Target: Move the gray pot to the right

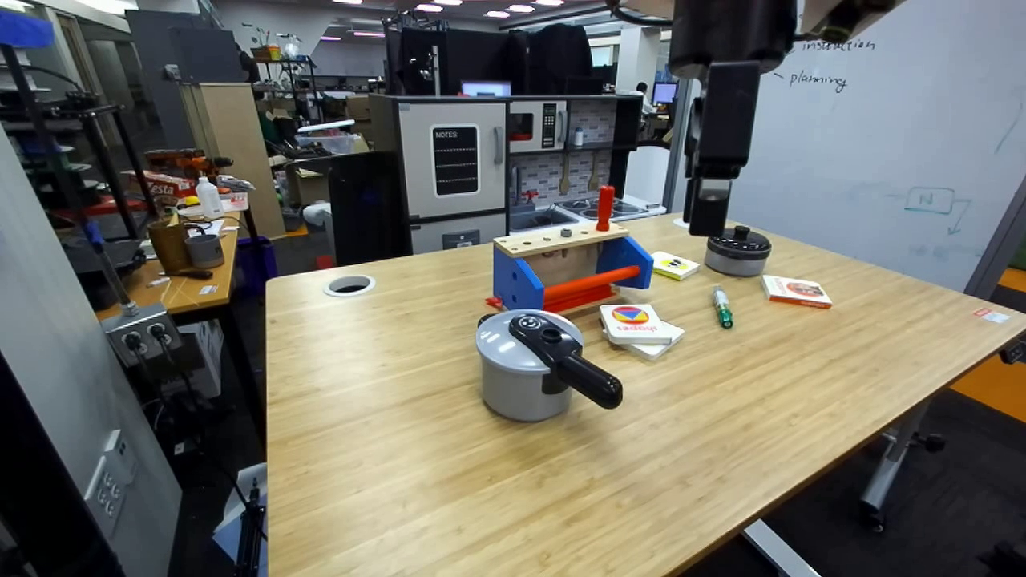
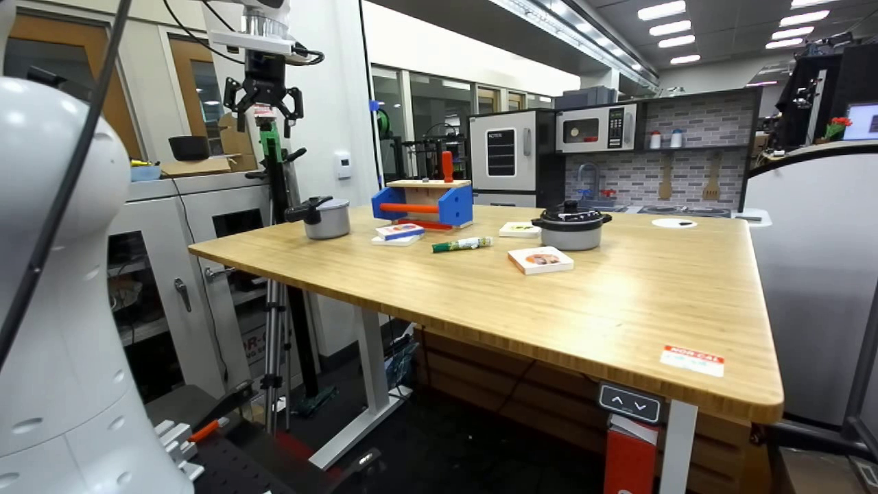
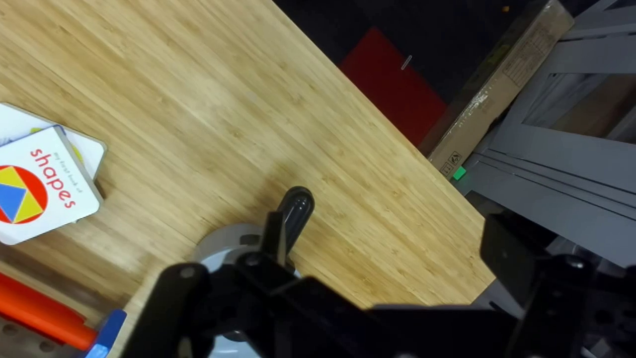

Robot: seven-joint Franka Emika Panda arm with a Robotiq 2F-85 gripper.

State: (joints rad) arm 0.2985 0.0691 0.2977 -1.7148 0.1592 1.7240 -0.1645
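The gray pot [image 1: 519, 389] stands upright on the wooden table, lid on, with its long black handle sticking out to the side. It also shows in an exterior view [image 2: 330, 224] near the table's far left end. In the wrist view the pot [image 3: 226, 238] is low and left of centre, mostly hidden behind a gripper finger; its handle end shows. My gripper [image 2: 265, 127] is open and empty, high above the table and apart from the pot. Its fingers [image 3: 385, 246] are wide apart in the wrist view. In an exterior view the gripper [image 1: 711, 212] hangs at upper right.
A blue-orange toy box [image 1: 573, 268] and stacked small books [image 1: 637, 327] are beside the pot. A green marker [image 1: 722, 307], a gray pot with black lid [image 1: 737, 260], an orange-edged book [image 1: 796, 291] and a yellow book [image 1: 675, 265] lie further along. The table edge [image 3: 367, 102] crosses the wrist view.
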